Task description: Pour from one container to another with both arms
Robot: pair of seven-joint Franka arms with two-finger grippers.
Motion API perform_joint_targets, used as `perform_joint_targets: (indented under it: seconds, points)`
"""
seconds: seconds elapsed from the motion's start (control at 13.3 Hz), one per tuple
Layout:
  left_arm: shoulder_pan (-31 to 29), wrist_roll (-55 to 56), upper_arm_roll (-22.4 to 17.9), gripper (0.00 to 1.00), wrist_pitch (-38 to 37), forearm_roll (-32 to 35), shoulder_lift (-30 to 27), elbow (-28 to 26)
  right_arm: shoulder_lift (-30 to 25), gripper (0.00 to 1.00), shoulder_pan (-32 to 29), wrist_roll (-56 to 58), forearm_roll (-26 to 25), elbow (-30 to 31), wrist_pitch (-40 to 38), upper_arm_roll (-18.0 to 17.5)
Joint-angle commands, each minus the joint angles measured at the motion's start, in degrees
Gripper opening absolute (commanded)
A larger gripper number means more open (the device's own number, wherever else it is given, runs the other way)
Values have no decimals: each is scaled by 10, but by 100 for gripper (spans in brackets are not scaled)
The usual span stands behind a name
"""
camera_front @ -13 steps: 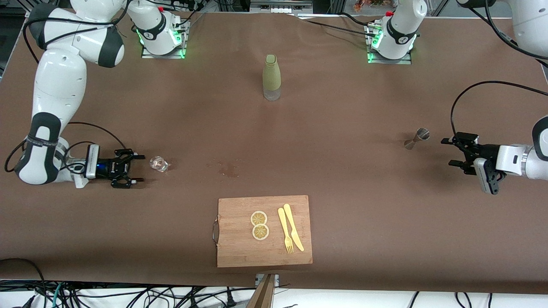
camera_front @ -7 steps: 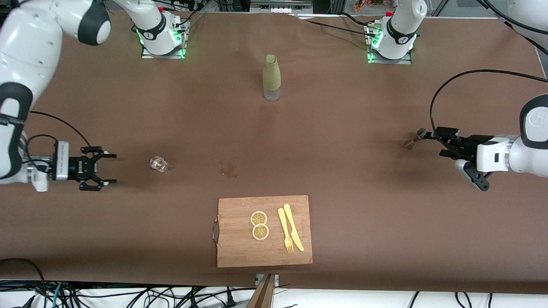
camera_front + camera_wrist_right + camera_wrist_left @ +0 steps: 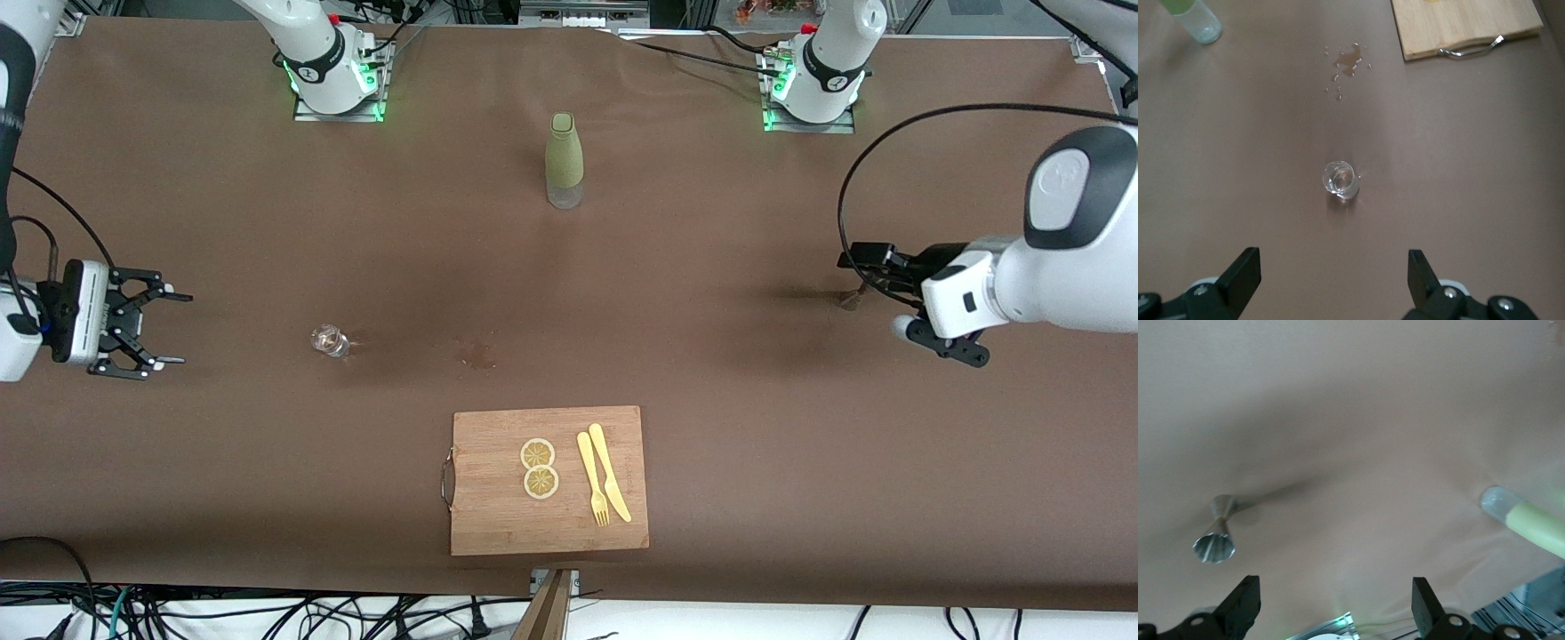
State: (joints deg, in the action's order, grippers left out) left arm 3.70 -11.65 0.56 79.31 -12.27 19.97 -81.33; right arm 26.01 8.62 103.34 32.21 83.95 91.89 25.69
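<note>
A small clear glass stands on the brown table, also in the right wrist view. My right gripper is open and empty, well apart from the glass toward the right arm's end of the table; its point in the wrist view is. A metal jigger stands near the left arm's end, mostly covered by my left gripper above it. In the left wrist view the jigger stands off to one side of the open, empty left gripper.
A green bottle with a clear base stands mid-table near the bases. A wooden cutting board with two lemon slices, a yellow fork and a yellow knife lies near the front edge. A small wet spill marks the cloth.
My right gripper drew back from the glass toward the right arm's end of the table. My left gripper swung in over the jigger, now partly covering it.
</note>
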Motion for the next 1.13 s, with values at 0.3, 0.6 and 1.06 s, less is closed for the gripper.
perform_joint_targets:
  seconds: [0.3,0.6,1.06]
  points:
    - [1,13,-1,100,-27,121,-35,113,-198,99,0,-400,-229,90,35,-112]
    - [-2,63,2,100,-35,155,-66,117,-249,99,0,-606,-305,95,-6,-158]
    - [-3,239,43,100,-50,113,-74,120,-293,99,-1,-801,-334,92,-53,-211]
